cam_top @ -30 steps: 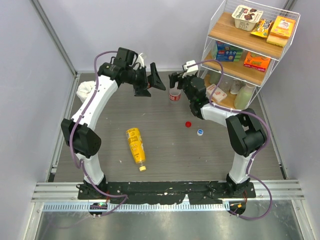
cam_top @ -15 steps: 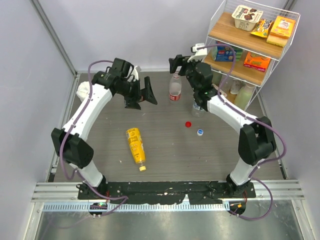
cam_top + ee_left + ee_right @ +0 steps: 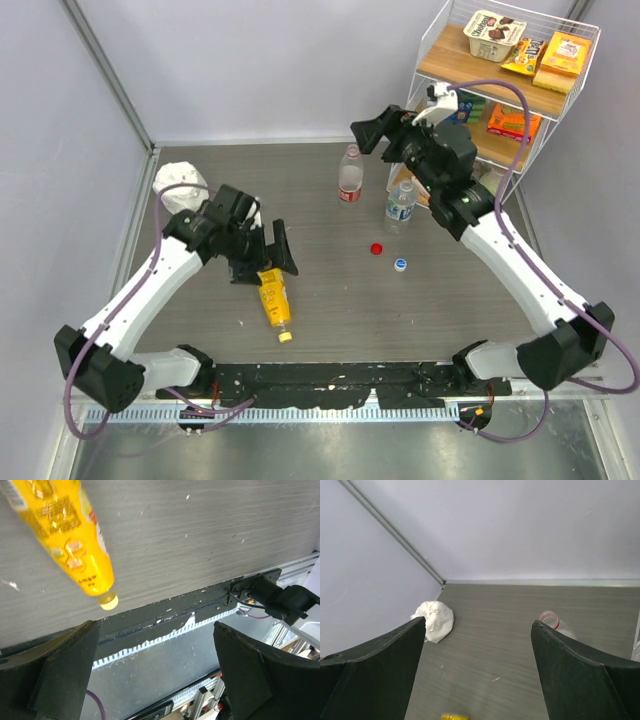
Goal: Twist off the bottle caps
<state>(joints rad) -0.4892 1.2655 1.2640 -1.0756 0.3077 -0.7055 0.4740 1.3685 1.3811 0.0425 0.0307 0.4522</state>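
Note:
The tall clear bottle (image 3: 349,176) with a red label stands upright at the back, its mouth (image 3: 550,620) open. The small clear bottle (image 3: 399,205) stands to its right. A red cap (image 3: 377,248) and a pale cap (image 3: 400,265) lie loose on the table. The yellow bottle (image 3: 272,295) (image 3: 70,535) lies on its side with its yellow cap (image 3: 285,337) (image 3: 108,600) screwed on. My left gripper (image 3: 265,258) (image 3: 155,670) hangs open well above the yellow bottle's body, holding nothing. My right gripper (image 3: 385,135) (image 3: 477,665) is raised in front of the tall bottle, open and empty.
A wire shelf (image 3: 530,150) with boxed snacks and other bottles stands at the back right, close to my right arm. A crumpled white cloth (image 3: 180,183) (image 3: 434,621) lies in the back left corner. The table's near edge rail (image 3: 175,612) runs below the yellow bottle.
My left arm swung from beside the tall bottle toward the near left, over the yellow bottle. My right gripper lifted off the tall bottle, pulled back right and widened its jaws.

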